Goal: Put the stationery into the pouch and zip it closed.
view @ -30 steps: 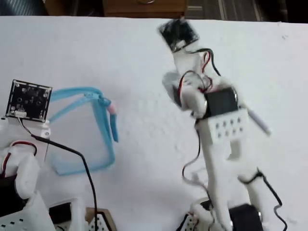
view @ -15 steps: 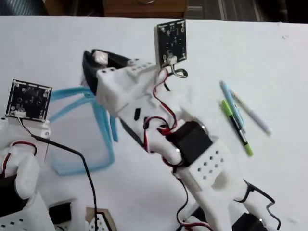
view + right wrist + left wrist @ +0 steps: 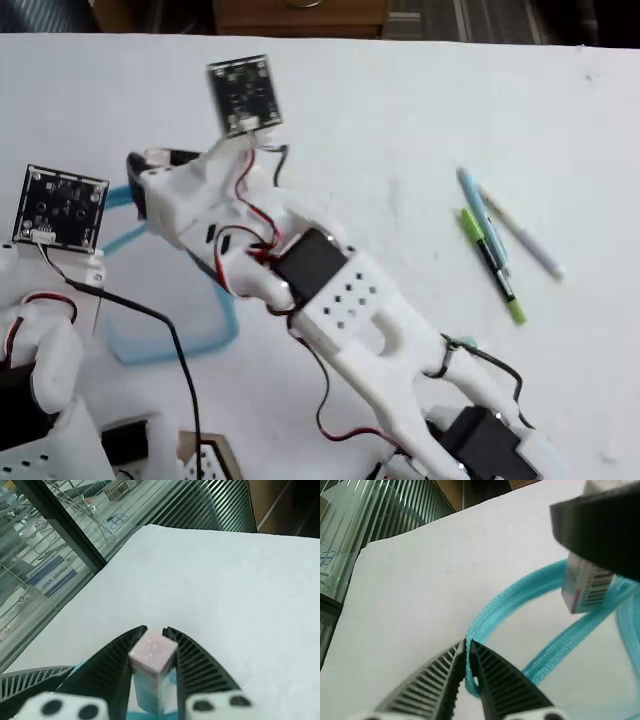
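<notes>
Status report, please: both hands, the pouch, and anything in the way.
Left hand shut on pouch rim. Right hand shut on eraser, over the pouch. Three pens on the table off to the side, not yet packed.

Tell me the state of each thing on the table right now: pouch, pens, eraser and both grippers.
Pouch: unzipped, its zip edge pinched by the left gripper.
Eraser: clamped in the right gripper, held above the pouch's zip.
Pens: three lying on the table, outside the pouch.
Left gripper: shut on the pouch.
Right gripper: shut on the eraser.
</notes>
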